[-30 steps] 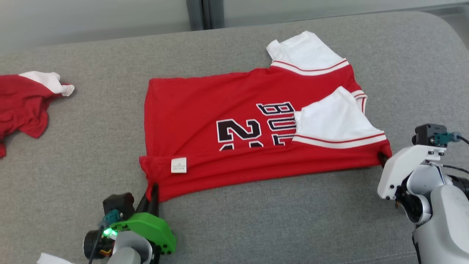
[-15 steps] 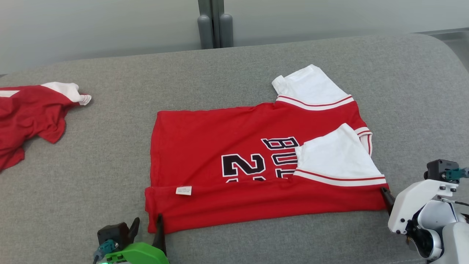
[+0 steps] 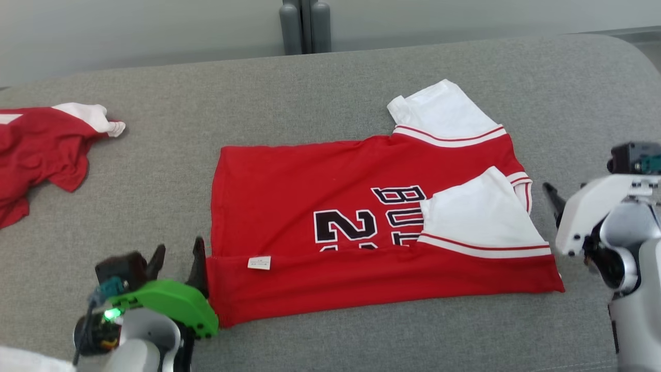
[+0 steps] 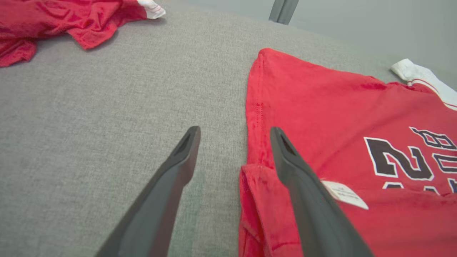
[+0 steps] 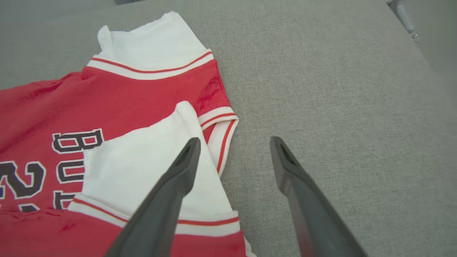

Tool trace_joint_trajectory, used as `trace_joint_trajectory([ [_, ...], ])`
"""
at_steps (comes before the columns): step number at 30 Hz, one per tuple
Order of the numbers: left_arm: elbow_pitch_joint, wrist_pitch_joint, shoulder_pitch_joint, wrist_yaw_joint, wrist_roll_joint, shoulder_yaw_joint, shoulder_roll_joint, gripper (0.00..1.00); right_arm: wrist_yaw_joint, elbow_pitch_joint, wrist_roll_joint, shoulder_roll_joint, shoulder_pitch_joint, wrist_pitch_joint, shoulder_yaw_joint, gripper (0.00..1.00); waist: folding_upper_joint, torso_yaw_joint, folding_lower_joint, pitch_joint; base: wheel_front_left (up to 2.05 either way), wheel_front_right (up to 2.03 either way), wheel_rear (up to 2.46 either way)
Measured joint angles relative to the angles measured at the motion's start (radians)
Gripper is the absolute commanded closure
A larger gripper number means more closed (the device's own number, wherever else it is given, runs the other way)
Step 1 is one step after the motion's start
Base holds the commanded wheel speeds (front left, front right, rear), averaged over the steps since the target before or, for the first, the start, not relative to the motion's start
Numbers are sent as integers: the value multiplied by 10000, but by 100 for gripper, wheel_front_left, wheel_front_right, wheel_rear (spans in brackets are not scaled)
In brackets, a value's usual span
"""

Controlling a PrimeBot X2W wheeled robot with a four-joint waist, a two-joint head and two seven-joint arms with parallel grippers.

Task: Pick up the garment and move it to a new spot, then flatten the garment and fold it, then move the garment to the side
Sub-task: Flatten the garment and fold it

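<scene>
Two claws are mine here, both with fingers apart and holding nothing. My left claw (image 3: 179,248) is at 8 o'clock of the red shirt (image 3: 320,191), one finger at its folded corner. My right claw (image 5: 235,141) is at 3 o'clock, near the collar. The shirt lies in the middle of the grey cushion (image 3: 361,77), near edge folded over. Another red cloth (image 3: 36,150) lies at 9 o'clock.

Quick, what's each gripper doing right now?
Left gripper: open, holding nothing, beside the jersey.
Right gripper: open, holding nothing.
</scene>
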Motion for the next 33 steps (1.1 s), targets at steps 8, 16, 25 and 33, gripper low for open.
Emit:
trace_joint_trajectory([
  [8, 1361, 1852, -3247, -466, -19, -268, 309, 0, 0, 932, 456, -746, -2965, 589, 1197, 0, 0, 36, 0, 833, 0, 0, 0],
  [16, 2947, 2734, -5993, -903, 6, -587, 90, 0, 0, 2644, 504, -915, -5597, 305, 2111, 0, 0, 58, 0, 2070, 0, 0, 0],
  [25, 3816, 3363, -7139, -1149, 173, -1051, -13, 0, 0, 3776, 514, -1101, -6826, -297, 2782, 0, 0, 123, 1, 3229, 0, 0, 0],
  [33, 3499, 3678, -7290, -1145, 324, -1388, -102, 0, 0, 4374, 591, -1409, -7145, -548, 2913, 0, 0, 452, 1, 3511, 0, 0, 0],
])
